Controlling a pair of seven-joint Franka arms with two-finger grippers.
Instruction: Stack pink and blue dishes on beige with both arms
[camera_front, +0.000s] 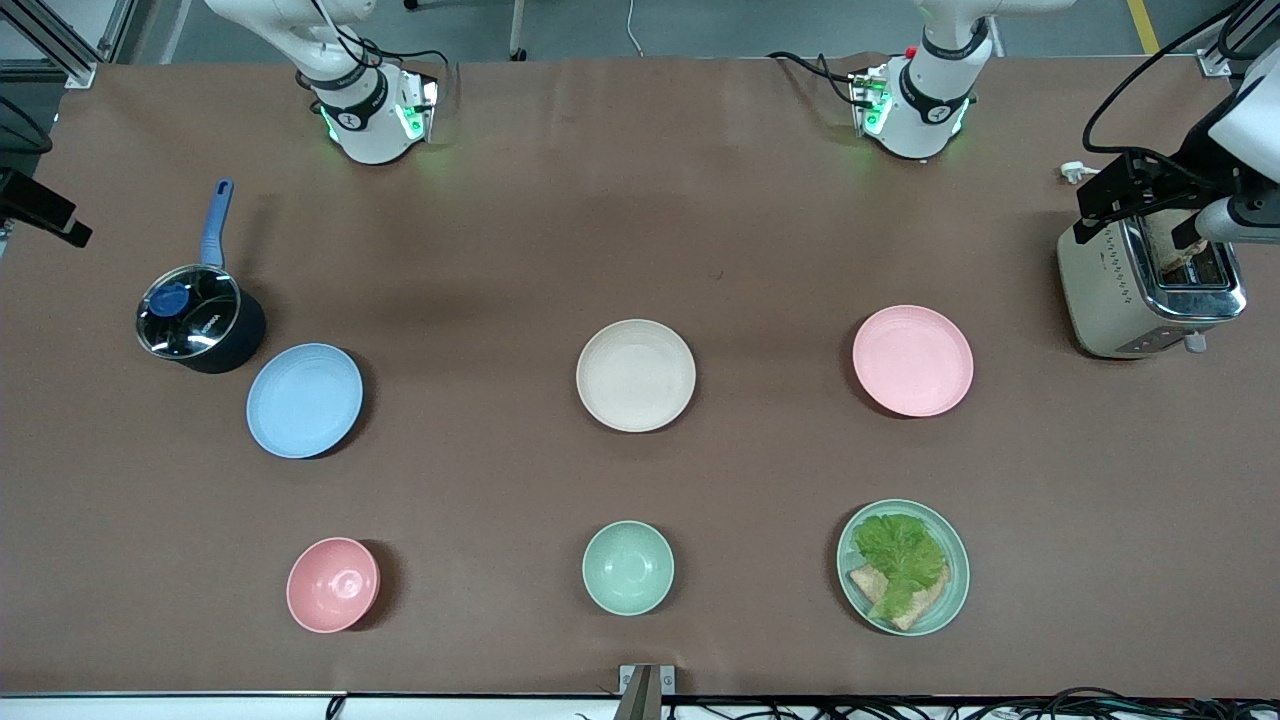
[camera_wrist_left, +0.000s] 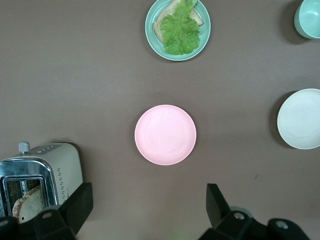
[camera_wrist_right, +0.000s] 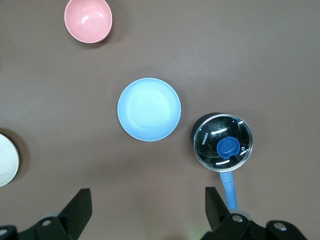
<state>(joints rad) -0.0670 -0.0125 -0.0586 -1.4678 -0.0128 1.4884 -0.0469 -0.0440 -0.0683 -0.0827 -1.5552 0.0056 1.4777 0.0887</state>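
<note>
- The brown bench (camera_front: 640, 200) carries three plates in a row, all apart: nothing is stacked yet, so the task stands at its opening step.
- The beige plate (camera_front: 636, 375) lies mid-bench; the pink plate (camera_front: 912, 360) toward the left arm's end, near a toaster (camera_front: 1150, 290); the blue plate (camera_front: 305, 400) toward the right arm's end, just beside a lidded saucepan (camera_front: 200, 320).
- The left gripper (camera_wrist_left: 150, 212) hangs over the pink plate, jaws spread wide, empty.
- The right gripper (camera_wrist_right: 148, 210) hangs over the blue plate, likewise wide and empty.
- Next, each arm likely must descend and pinch its plate's rim.
</note>
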